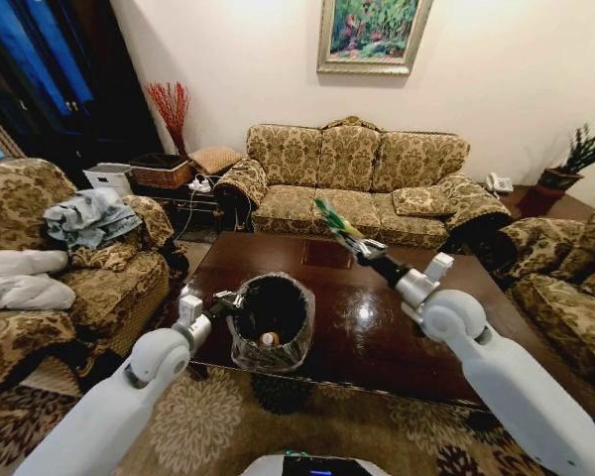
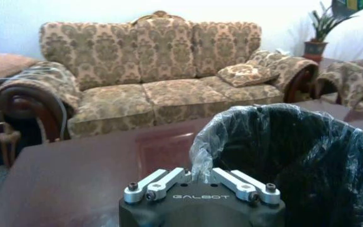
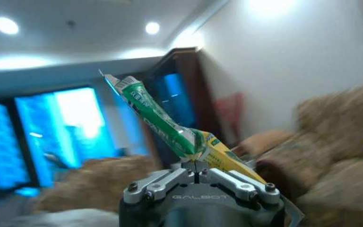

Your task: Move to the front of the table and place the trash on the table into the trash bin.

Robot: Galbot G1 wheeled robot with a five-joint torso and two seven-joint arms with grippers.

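Note:
The black trash bin [image 1: 240,349], lined with a crinkly clear bag, stands on the dark glossy table [image 1: 387,332] near its front edge. My left gripper [image 1: 228,300] is shut on the bag at the bin's rim [image 2: 282,109], its fingertips [image 2: 198,172] pinched together on the plastic. My right gripper [image 1: 363,249] is raised above the table, behind and to the right of the bin. It is shut on a flattened green and yellow piece of trash [image 1: 335,224] that sticks up from the closed fingers [image 3: 197,166]. A small orange and white item [image 1: 269,339] lies in the bin's bottom.
A patterned sofa [image 1: 347,178] runs behind the table. Armchairs stand at the left [image 1: 74,268], piled with clothes, and at the right [image 1: 565,283]. A patterned rug [image 1: 208,416] lies in front. A side table with a basket [image 1: 162,174] is at the back left.

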